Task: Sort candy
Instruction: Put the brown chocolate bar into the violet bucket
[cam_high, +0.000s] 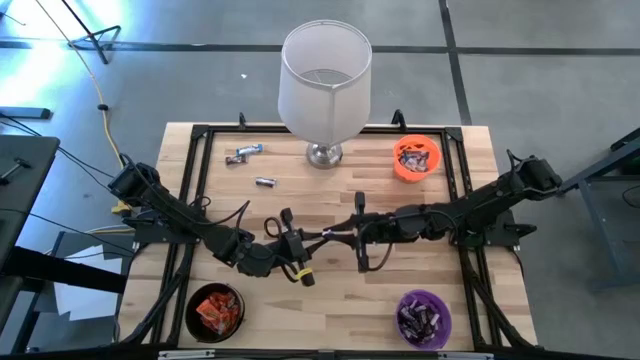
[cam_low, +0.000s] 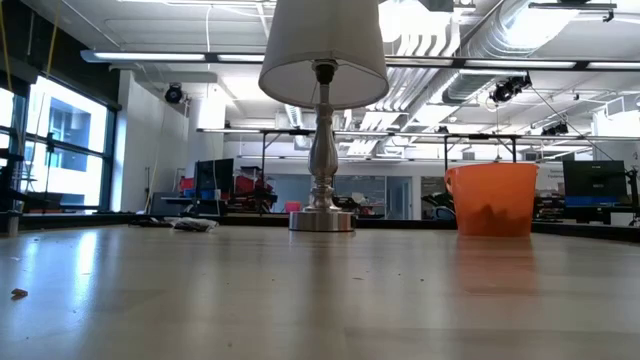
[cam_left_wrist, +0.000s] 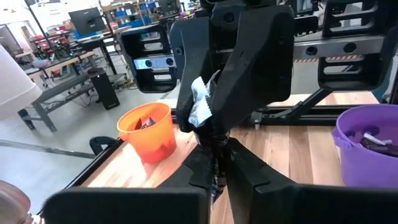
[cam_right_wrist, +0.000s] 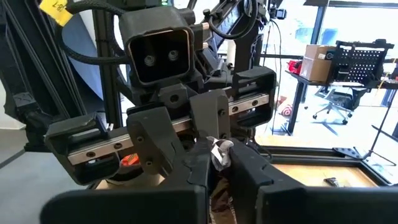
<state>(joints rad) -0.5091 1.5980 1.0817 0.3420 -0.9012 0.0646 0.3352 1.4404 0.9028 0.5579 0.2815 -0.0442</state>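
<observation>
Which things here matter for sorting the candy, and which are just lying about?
Job: loose candies on the table, silvery-wrapped candy pinched between left gripper and right gripper, orange bowl, black bowl, purple bowl.
Lying about: lamp.

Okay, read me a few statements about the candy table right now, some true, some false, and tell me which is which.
1. The two grippers meet mid-table, both pinching one silvery-blue candy. True; left gripper, right gripper.
2. The orange bowl is empty. False: it holds candy.
3. Loose candies lie on the table near the lamp. True.
4. The purple bowl sits beside the lamp. False: it sits at the near edge, on the right arm's side.
5. The black bowl holds orange-red candy. True.
</observation>
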